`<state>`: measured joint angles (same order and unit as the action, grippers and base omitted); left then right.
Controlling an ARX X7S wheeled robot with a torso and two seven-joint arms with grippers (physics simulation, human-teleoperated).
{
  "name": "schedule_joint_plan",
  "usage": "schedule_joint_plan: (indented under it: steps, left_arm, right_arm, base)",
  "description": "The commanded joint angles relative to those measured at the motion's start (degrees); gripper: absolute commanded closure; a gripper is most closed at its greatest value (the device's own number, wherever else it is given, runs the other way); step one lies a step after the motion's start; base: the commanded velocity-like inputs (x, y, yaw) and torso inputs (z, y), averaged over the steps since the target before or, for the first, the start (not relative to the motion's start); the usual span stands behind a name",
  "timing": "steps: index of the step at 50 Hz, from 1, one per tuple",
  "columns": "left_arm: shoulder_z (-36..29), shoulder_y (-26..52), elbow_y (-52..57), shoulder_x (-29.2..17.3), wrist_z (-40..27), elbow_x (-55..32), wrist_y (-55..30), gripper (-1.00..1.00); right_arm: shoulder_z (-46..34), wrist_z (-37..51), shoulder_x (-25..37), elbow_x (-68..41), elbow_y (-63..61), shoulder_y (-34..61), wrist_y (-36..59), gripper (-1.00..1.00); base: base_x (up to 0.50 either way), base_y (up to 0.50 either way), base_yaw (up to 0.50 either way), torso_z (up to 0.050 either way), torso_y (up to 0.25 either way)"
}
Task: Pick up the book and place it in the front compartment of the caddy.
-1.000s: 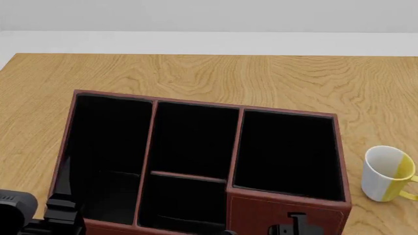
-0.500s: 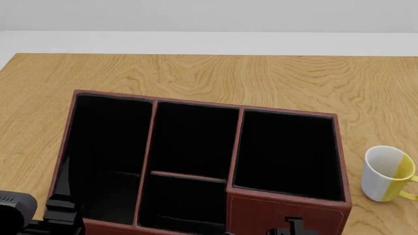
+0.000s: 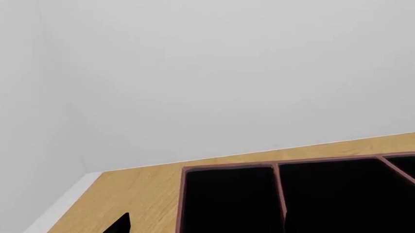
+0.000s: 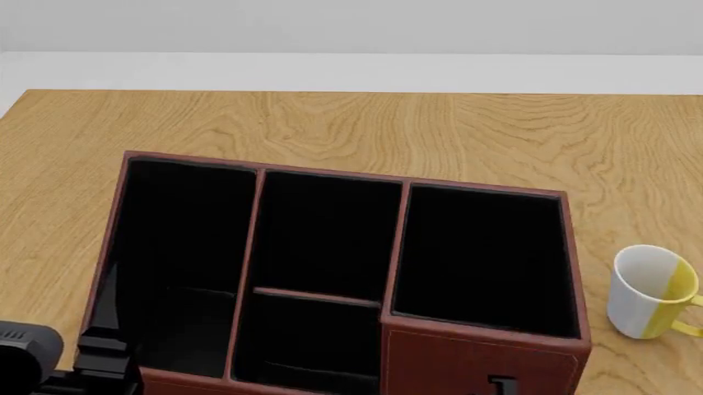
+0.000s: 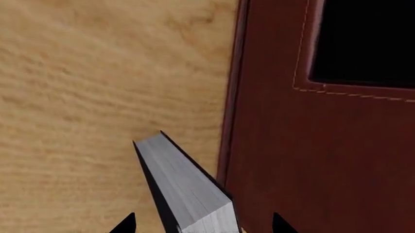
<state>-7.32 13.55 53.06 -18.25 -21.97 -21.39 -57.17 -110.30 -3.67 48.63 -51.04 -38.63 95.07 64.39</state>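
Book [image 5: 188,194], thin, black-covered, white-edged

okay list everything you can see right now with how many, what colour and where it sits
caddy: one, dark red-brown with black inside, four cells, middle of the table.
mug: one, white and yellow, on the table to the right of the caddy.
book: one, black cover, white page edges, standing beside the caddy's outer wall in the right wrist view.
table: one, light wood.
left pincer: one, black, bottom left of the head view; open or shut unclear.
right pincer: one, black tips either side of the book; grip unclear.
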Motion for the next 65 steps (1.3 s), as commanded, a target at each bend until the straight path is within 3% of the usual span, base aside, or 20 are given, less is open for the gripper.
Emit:
schedule_joint_plan:
  steps: [1, 17, 18, 34, 50, 65]
  left_arm:
    - [-0.24, 0.26, -0.22, -0.11, -0.31, -0.33, 0.03, -1.0]
    - [-0.83, 1.22, -0.62, -0.17, -0.73, -0.83, -0.27, -1.0]
    - [-0.85, 1.24, -0.65, -0.19, -0.75, -0.84, -0.24, -1.0]
    - [-1.16, -0.13, -1.7, -0.7, -0.79, -0.61, 2.15, -1.0]
    - [-0.3, -1.4, -0.64, -1.19, -1.14, -1.33, 2.82, -1.0]
    - [-0.18, -1.26, -0.6, -1.38, -1.58, -1.83, 2.88, -1.0]
  right_arm:
    - [-1.29, -0.56, 0.25, 1.29, 1.3, -0.39, -0.14, -1.0]
    - [-2.4, -1.52, -0.27, 2.8, 3.06, -0.57, -0.65, -1.0]
    - [-2.71, -1.53, -0.35, 3.28, 2.85, -0.57, -0.83, 1.0]
    - [0.21, 1.42, -2.71, -0.54, -5.53, 3.7, 4.63, 1.0]
    - [8.36, 8.31, -5.32, -12.72, -12.97, 7.45, 11.02, 1.0]
    - [15.72, 11.25, -4.56, -24.61, -14.46, 13.44, 11.09, 1.0]
  base:
    - [0.0, 0.0, 0.0, 0.0, 0.0]
    - [0.0, 0.0, 0.0, 0.0, 0.0]
    - [0.0, 0.0, 0.0, 0.0, 0.0]
    - [0.0, 0.0, 0.0, 0.0, 0.0]
    - [0.0, 0.0, 0.0, 0.0, 0.0]
    - [0.0, 0.0, 0.0, 0.0, 0.0]
